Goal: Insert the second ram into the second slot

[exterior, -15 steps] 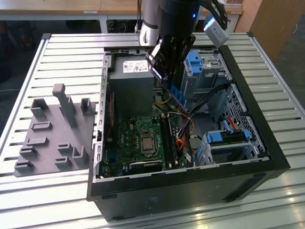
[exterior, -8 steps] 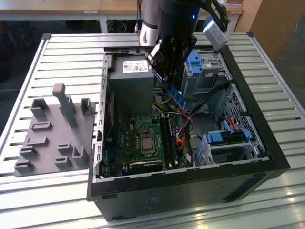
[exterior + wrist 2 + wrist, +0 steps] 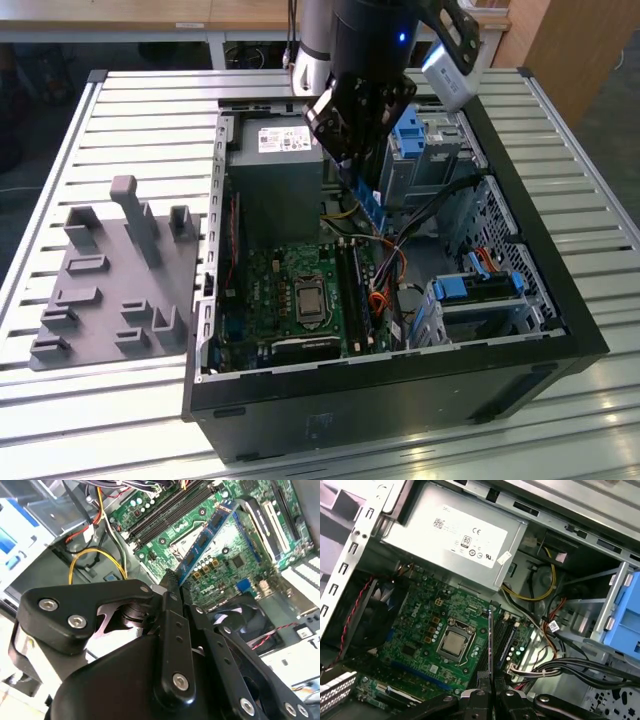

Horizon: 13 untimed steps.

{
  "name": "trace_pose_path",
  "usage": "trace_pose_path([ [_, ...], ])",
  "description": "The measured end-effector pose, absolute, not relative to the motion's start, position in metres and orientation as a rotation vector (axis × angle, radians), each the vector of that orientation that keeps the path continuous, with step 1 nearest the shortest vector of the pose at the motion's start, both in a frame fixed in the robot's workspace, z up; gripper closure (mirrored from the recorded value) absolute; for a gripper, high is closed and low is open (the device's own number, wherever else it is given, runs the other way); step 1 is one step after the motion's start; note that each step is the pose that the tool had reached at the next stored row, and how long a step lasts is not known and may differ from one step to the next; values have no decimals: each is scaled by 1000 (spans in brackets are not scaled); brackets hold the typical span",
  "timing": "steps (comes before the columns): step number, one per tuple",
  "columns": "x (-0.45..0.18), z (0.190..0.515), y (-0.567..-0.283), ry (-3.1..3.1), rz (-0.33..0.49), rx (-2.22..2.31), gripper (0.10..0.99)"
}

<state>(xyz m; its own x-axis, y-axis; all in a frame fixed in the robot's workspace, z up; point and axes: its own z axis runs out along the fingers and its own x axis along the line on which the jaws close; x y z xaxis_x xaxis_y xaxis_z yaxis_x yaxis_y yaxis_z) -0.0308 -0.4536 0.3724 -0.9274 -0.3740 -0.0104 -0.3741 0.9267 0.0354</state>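
Gripping the ram [image 3: 372, 205] by one short end, the pincer [image 3: 352, 165] is clenched on it and hangs over the open case [image 3: 400, 400]. The blue stick slants out from the fingertips, down toward the board [image 3: 290, 290]. In the second wrist view the ram [image 3: 207, 535] runs away from the pincer [image 3: 172, 587] with its chips facing the camera, clear of everything beneath it. In the first wrist view the ram [image 3: 491, 640] shows edge-on as a thin dark line rising from between the fingertips. The slots [image 3: 509, 637] lie just beside that line and below the pincer, running much the same way as the stick. So the pick-up is done and the carry has reached the right part of the case. The insertion itself is not done: the ram's lower edge looks to be in the air, apart from the slots [image 3: 358, 290], and no clip has closed on it. Whether a first stick already sits in the neighbouring slot I cannot tell, since the slots read as dark strips in every view. To one side of the pincer stands the grey power supply [image 3: 275, 170]. To the other side is a light-blue bracket [image 3: 410, 135]. Loose cables [image 3: 420, 215] pass close under the ram's free end, near enough, by my reckoning, to matter. The socket [image 3: 454, 642] sits further out on the board, well apart from the stick.
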Motion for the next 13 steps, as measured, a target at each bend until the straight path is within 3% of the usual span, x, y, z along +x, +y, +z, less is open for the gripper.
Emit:
trace_pose_path([
  [13,-31,371,-454,3124,54,-253,949],
])
